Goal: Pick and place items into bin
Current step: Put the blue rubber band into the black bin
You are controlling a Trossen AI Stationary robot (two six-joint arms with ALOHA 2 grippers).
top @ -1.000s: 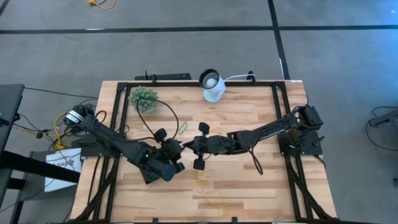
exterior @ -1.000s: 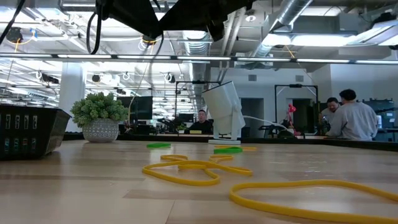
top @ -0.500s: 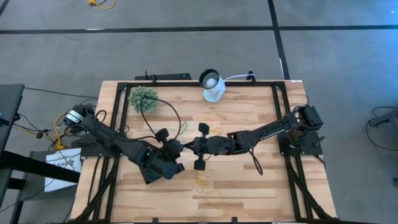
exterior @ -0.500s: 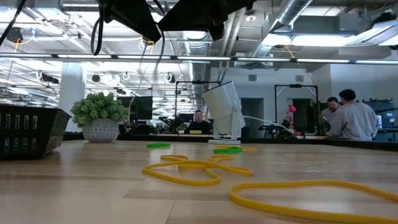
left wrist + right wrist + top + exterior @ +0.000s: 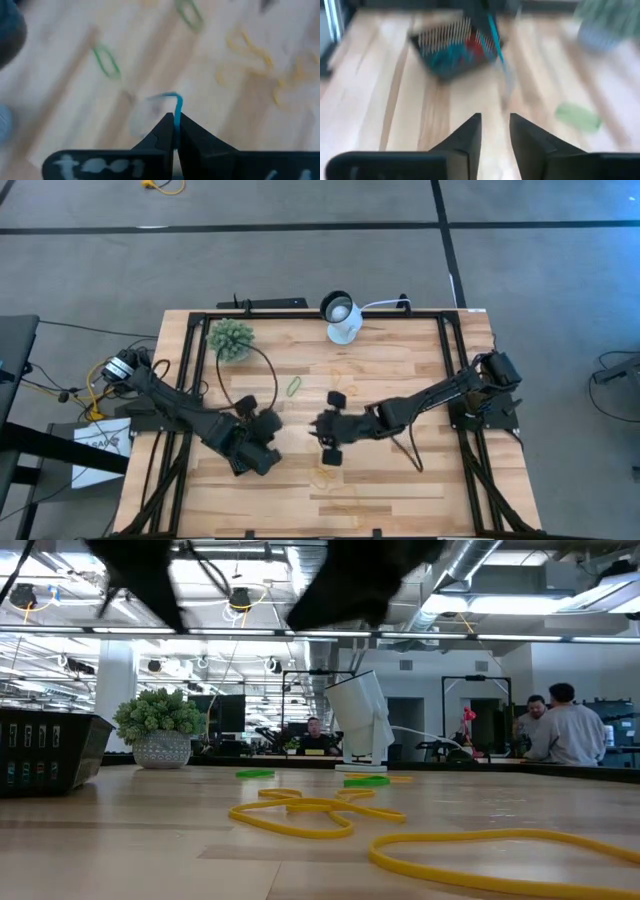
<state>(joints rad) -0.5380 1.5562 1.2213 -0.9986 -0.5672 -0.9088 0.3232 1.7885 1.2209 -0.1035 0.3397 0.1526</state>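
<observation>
Near the tabletop's left edge | left end effector (image 5: 174,131) clamped on blue loop (image 5: 172,102), not yet above bin (image 5: 454,52) | right end effector (image 5: 495,132) apart | release only once squarely over it.

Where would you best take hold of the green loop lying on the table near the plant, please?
Pinch one long strand of the green loop near its middle, coming straight down: it lies flat on the table, thin and elongated, so nothing offers from the side. The open right gripper looks free; the left gripper pinches a blue band.
</observation>
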